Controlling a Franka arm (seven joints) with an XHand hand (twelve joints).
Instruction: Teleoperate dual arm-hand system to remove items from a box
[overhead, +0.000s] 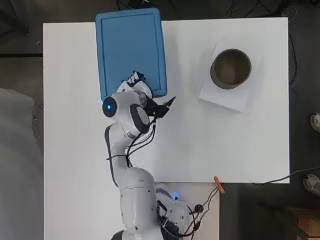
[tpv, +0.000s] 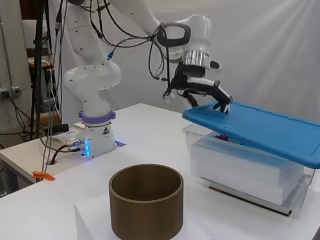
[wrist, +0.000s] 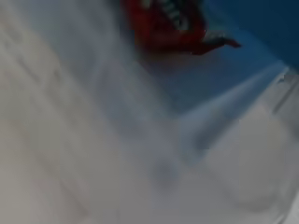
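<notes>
A white worktop (overhead: 240, 145) is seen from overhead, bordered by dark grey floor (overhead: 302, 100) at 3 o'clock and along 12 o'clock. Black cables (overhead: 295, 55) are laid on that floor. A pale grey sheet (overhead: 20, 150) is spread at 9 o'clock. In the side view, a white curtain (tpv: 270, 50) is hung behind the worktop, and a dark metal stand (tpv: 40, 60) is placed at 9 o'clock.
</notes>
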